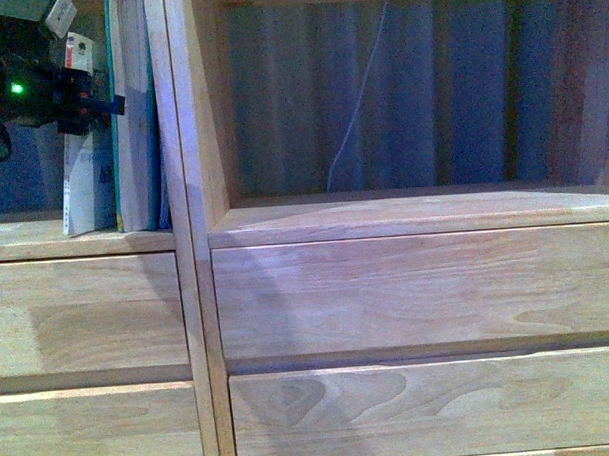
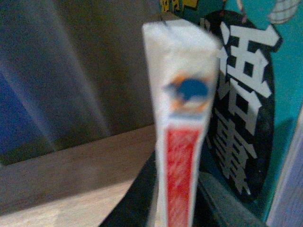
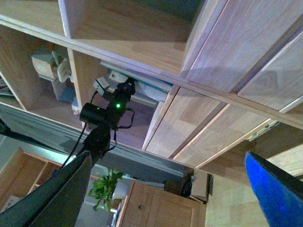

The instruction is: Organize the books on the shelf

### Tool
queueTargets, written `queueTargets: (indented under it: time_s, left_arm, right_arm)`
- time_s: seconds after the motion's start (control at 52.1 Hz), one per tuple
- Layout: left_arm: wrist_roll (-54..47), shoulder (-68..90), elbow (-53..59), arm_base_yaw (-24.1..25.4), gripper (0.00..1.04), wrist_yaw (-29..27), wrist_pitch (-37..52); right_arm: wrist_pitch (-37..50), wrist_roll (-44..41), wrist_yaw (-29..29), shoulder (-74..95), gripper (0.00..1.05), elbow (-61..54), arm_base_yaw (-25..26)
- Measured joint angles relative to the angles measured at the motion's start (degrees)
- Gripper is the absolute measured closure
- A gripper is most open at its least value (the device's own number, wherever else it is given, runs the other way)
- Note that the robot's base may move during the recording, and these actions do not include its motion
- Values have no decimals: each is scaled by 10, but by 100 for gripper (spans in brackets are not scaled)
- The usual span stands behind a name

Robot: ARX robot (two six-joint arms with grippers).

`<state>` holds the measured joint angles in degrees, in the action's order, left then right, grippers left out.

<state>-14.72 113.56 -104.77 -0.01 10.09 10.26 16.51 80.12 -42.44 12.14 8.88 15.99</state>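
Note:
The thin paperback (image 1: pixel 86 186) stands upright on the light-wood shelf (image 1: pixel 407 284), in the left compartment, beside the taller teal book (image 1: pixel 133 124). My left gripper (image 1: pixel 90 100) is shut on the paperback near its top. In the left wrist view the red-and-white spine (image 2: pixel 182 142) rises between my dark fingers (image 2: pixel 137 201), close against the teal book's cover (image 2: pixel 246 118) with its big white characters. My right gripper (image 3: pixel 161 198) hangs open and empty below the shelf; it does not show in the front view. From there I see my left arm (image 3: pixel 109 113) reaching into the compartment.
An upright divider (image 1: pixel 190 242) separates the book compartment from a wider one on the right, where a white cord (image 1: pixel 355 96) hangs. Drawer fronts (image 1: pixel 87 316) run below. A darker cabinet (image 3: pixel 156 208) and a potted plant (image 3: pixel 105 187) stand across the room.

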Motion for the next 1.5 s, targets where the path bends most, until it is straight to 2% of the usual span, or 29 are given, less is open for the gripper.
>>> queueTargets:
  time_s: [0.173, 0.25, 0.384, 0.422, 0.902, 0.96, 1.075, 1.497]
  left_arm:
    - [-5, 1, -4, -1, 57, 5, -2]
    - [-6, 1, -4, 0, 42, 4, -2]
    - [-16, -6, 10, 4, 11, 6, 7]
    - [-20, -8, 16, 4, 6, 7, 8]
    - [-35, -63, 102, -4, 7, 31, 23]
    - [-36, -75, 118, -10, 7, 53, 25]
    - [-37, -113, 169, -41, 7, 55, 35]
    - [-42, -298, 357, -38, 7, 106, 68]
  right_arm:
    - [4, 0, 0, 0, 7, 0, 0]
    - [4, 0, 0, 0, 7, 0, 0]
    - [4, 0, 0, 0, 7, 0, 0]
    - [4, 0, 1, 0, 7, 0, -2]
    - [9, 0, 7, 0, 7, 0, -11]
    - [9, 0, 11, 0, 7, 0, -16]
    - [15, 1, 11, 0, 7, 0, -21]
    - [11, -2, 35, 0, 7, 0, -50]
